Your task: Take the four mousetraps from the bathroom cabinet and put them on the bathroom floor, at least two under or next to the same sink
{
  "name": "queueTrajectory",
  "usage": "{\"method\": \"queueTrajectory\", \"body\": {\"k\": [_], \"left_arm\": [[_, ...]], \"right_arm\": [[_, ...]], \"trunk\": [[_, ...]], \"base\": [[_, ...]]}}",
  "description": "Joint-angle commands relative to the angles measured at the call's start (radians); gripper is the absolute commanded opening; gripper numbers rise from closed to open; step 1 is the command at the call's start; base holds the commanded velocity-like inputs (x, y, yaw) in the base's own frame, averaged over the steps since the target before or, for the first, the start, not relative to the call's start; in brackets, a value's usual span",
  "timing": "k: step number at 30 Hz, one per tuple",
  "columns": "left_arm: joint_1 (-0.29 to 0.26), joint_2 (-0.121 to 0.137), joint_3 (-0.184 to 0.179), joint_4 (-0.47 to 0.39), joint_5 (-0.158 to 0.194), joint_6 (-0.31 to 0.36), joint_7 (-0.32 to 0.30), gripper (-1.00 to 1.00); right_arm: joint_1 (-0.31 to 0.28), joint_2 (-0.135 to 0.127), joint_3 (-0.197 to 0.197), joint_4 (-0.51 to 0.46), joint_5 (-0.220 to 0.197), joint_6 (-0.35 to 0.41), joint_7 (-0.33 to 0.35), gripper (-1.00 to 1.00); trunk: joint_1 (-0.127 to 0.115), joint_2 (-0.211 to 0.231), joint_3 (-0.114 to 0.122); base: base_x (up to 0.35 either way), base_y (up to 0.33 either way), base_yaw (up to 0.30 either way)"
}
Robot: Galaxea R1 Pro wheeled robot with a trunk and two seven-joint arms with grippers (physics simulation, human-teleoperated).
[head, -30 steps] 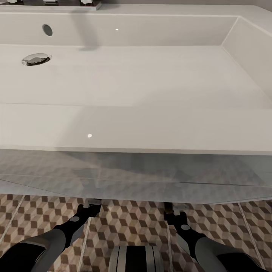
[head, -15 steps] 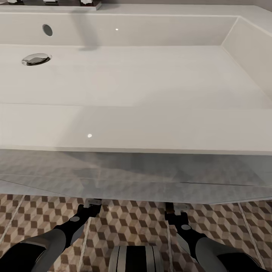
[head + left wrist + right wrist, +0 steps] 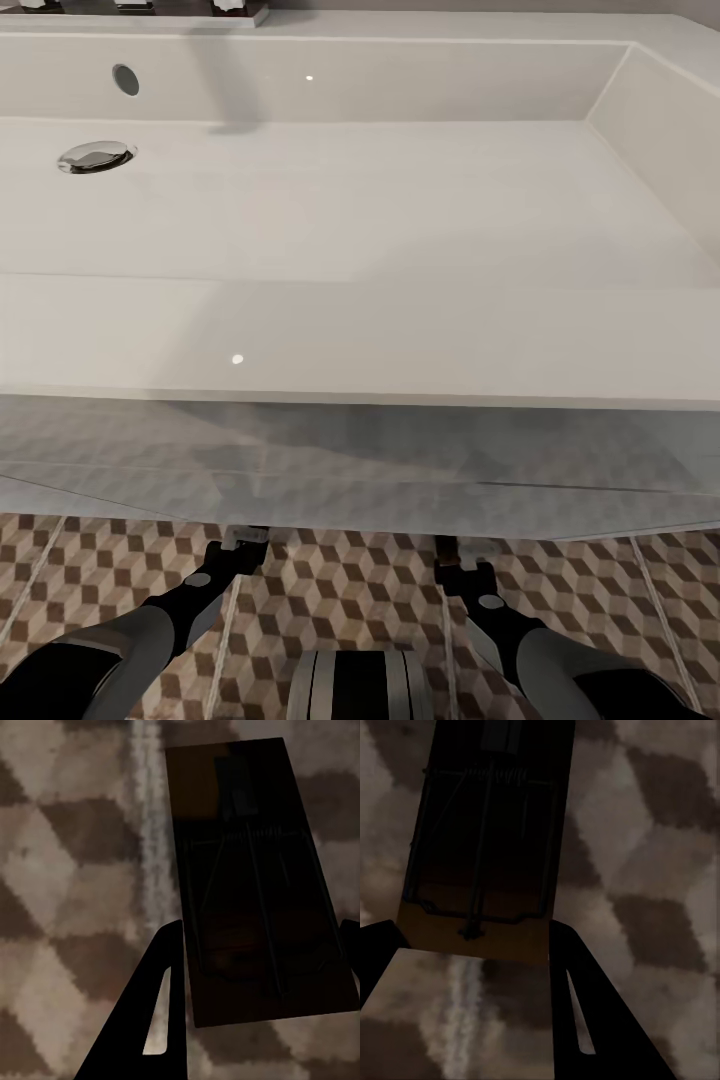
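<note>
Under my left gripper [image 3: 262, 931] lies a dark-brown mousetrap [image 3: 251, 862], its sides flush against both black fingers [image 3: 161, 1005], just above the cube-patterned bathroom floor [image 3: 67, 892]. My right gripper [image 3: 471, 931] pinches the near end of a second mousetrap [image 3: 484, 832] over the same tiles. In the head view both grippers, left [image 3: 245, 540] and right [image 3: 462, 552], reach down to the floor [image 3: 360, 590] at the front edge of the white vanity [image 3: 400, 470] that carries the bathroom sink [image 3: 360, 340]. The cabinet is in view.
The wide basin has a chrome drain [image 3: 95, 157] and an overflow hole [image 3: 126, 79] at the back left. The vanity front overhangs the fingertips. Pale grout lines [image 3: 230, 620] cross the tiles, and my base [image 3: 360, 685] sits between the arms.
</note>
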Motion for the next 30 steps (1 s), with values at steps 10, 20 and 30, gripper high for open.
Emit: {"method": "queueTrajectory", "body": {"k": [10, 20, 30], "left_arm": [[0.000, 0.000, -0.007, 0.001, 0.002, -0.003, 0.003, -1.00], [0.000, 0.000, -0.007, 0.001, 0.002, -0.003, 0.003, -1.00], [0.000, 0.000, -0.007, 0.001, 0.002, -0.003, 0.003, -1.00]], "right_arm": [[-0.001, -0.004, 0.006, 0.001, 0.002, -0.002, -0.005, -1.00], [-0.002, -0.019, 0.004, 0.001, -0.006, -0.004, -0.005, -1.00], [-0.002, -0.021, 0.005, 0.001, -0.007, -0.002, -0.005, -1.00]], "trunk": [[0.000, 0.000, -0.001], [0.000, 0.000, -0.001], [0.000, 0.000, -0.001]], "base": [[0.000, 0.000, 0.000], [0.000, 0.000, 0.000], [0.000, 0.000, 0.000]]}}
